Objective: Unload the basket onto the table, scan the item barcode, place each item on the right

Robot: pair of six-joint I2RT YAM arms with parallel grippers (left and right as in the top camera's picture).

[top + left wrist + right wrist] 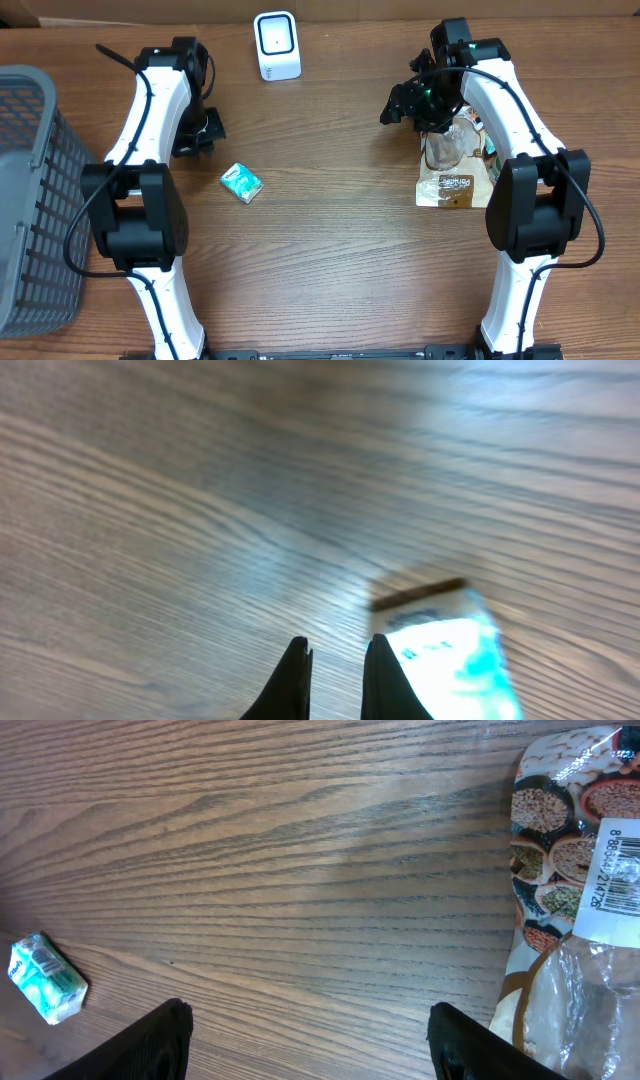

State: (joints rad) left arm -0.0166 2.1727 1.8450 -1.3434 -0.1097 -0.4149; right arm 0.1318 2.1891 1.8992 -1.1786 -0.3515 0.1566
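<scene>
1. The counter point(330, 260) is brown wood with a fine grain that runs from left to right in the overhead view. Along its far edge there is a pale beige strip; I cannot tell what it is.
2. A grey plastic mesh basket point(30, 200) stands at the left edge of the counter, beside the left arm.
3. A small white box-shaped barcode scanner point(276, 45) stands upright at the far side, between the two arms.
4. The clear plastic bag with a brown printed label point(448, 175) lies flat on the right side of the counter, under the right arm. Its long axis goes from the far side toward the near side, and the brown label end points to the near edge.
5. In the right wrist view, a white barcode sticker point(620, 870) on the bag faces up. Pictures of grains are printed around it.
6. The right gripper point(310, 1045) is wide open and holds nothing. It hangs over the bare wood just beside the bag.
7. The left gripper point(335, 660) is closed on nothing and hangs low over the counter.
8. A small teal and white packet point(241, 183) lies near the left gripper, well apart from the bag. Its long axis is diagonal, from far left to near right.
</scene>
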